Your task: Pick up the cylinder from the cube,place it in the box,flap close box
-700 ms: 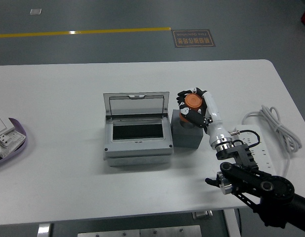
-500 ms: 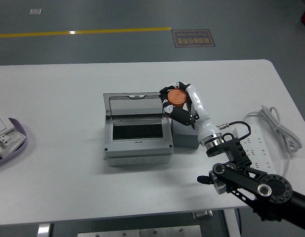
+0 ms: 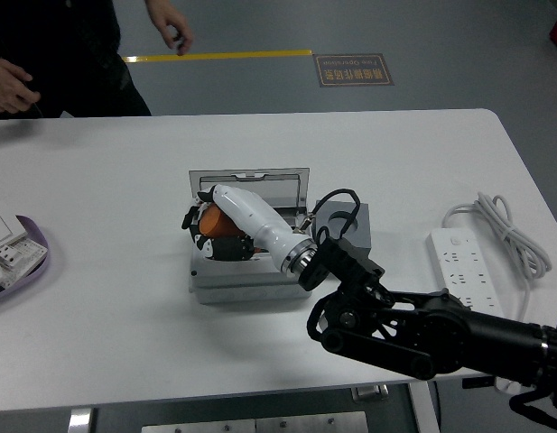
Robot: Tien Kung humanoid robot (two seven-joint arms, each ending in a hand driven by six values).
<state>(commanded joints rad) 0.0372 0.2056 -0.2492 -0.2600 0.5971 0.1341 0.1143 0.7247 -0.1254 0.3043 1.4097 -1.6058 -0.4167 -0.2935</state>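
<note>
Right robot hand (image 3: pixel 215 230) was wrapped around the orange cylinder (image 3: pixel 213 222), down inside the open box (image 3: pixel 249 271) beside the cube (image 3: pixel 350 225).

The right hand (image 3: pixel 222 225) covers most of the orange cylinder (image 3: pixel 215 222) and the box (image 3: pixel 249 236) interior. The forearm hides the cube's (image 3: pixel 350 227) 9 o'clock side. At 9 o'clock, the purple tray (image 3: pixel 30 257) is cut off. At 11 o'clock, the person (image 3: pixel 70 54) is cropped at the top edge.
</note>
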